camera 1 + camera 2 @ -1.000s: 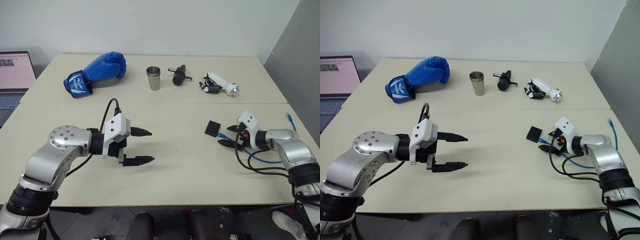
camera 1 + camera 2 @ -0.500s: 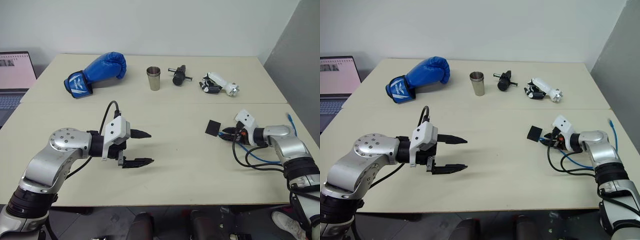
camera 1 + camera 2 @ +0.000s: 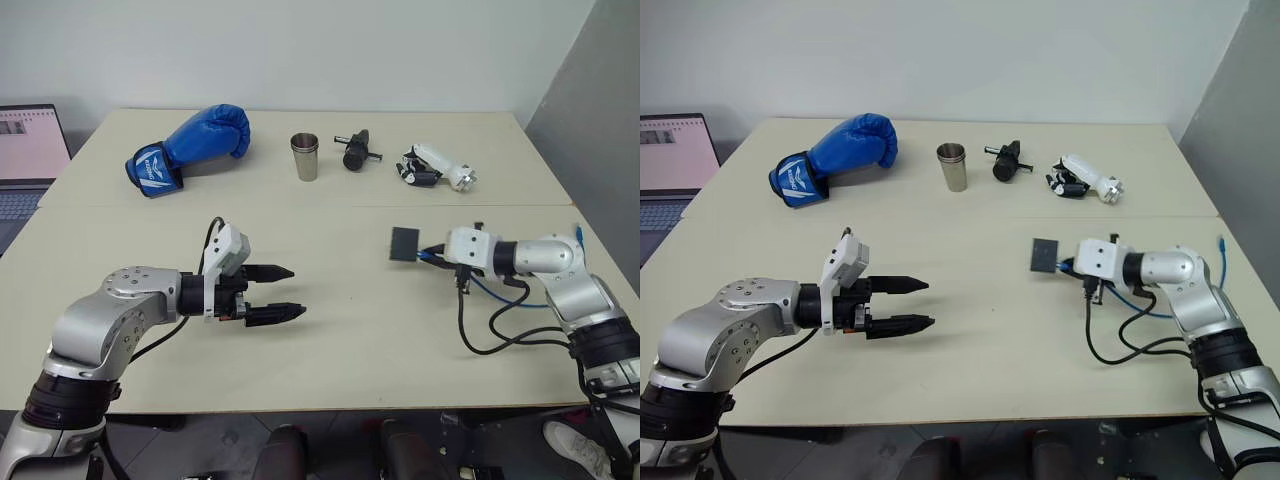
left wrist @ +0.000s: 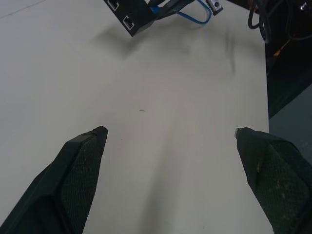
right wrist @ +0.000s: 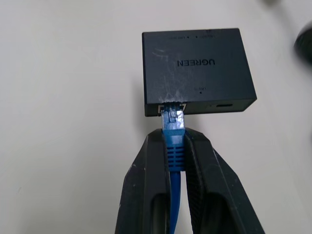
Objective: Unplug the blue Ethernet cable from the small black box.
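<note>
Above the tabletop's right half, the right gripper point(image 5: 174, 161) pinches the blue Ethernet cable point(image 5: 173, 146) just behind its plug, still seated in the small black box point(image 5: 197, 68). The left gripper point(image 3: 275, 293) hangs wide open, empty, well apart. A clean unplugging likely needs the box braced and a straight pull.

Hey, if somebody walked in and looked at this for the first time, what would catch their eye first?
Probably the right gripper, shut on the blue Ethernet cable just behind its plug, which sits in the small black box above the table's right half. Next, the left gripper, held open above the table's near left part. At the far edge, the blue boxing glove stands out, left of a steel cup.
</note>
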